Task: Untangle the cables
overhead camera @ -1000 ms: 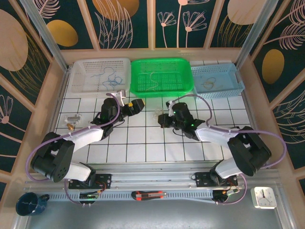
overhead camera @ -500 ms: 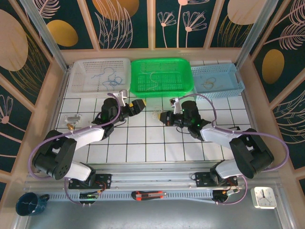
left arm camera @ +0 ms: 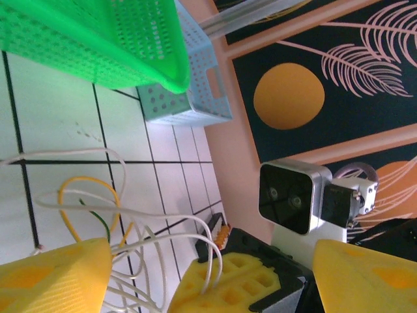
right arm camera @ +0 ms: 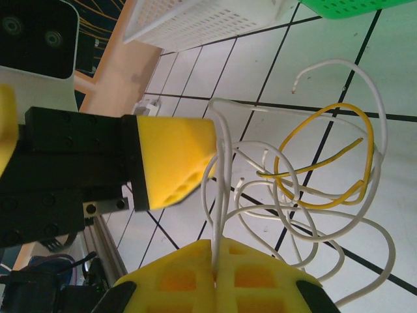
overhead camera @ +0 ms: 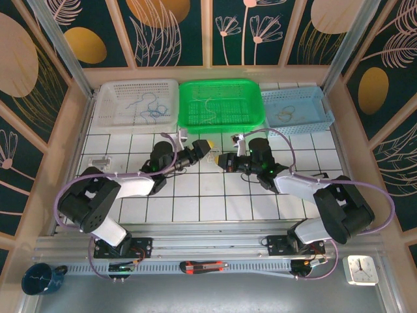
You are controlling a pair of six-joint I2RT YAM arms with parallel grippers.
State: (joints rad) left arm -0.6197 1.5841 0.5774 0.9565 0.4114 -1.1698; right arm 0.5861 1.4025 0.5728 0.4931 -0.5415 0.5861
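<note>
A white tiled bench (overhead camera: 215, 202) seen from above, with two robot arms meeting near its middle. The left tool (overhead camera: 206, 147) and right tool (overhead camera: 224, 160) face each other, close together. A small clump of cables (overhead camera: 214, 155) sits between them, just in front of the green basket (overhead camera: 221, 82).

The right wrist view shows the right tool clenched. Its yellow fingers (right arm camera: 215, 277) are pressed together on a few white strands of the cables (right arm camera: 290, 189). The rest of the clump fans out over the tiles in white loops, with one yellow loop (right arm camera: 339, 105) among them.

The left wrist view shows the left tool released. Its yellow fingers (left arm camera: 55, 274) stand wide apart, with the right tool's tips and the white strands between them. One finger is just beside the yellow loop, and I cannot tell whether it touches.

At the far edge are three baskets in a row. The white basket (overhead camera: 137, 83) holds blue strands (overhead camera: 151, 107), the green basket a pale strand (overhead camera: 208, 107), and the blue basket (overhead camera: 296, 126) another pale one (overhead camera: 285, 116).
</note>
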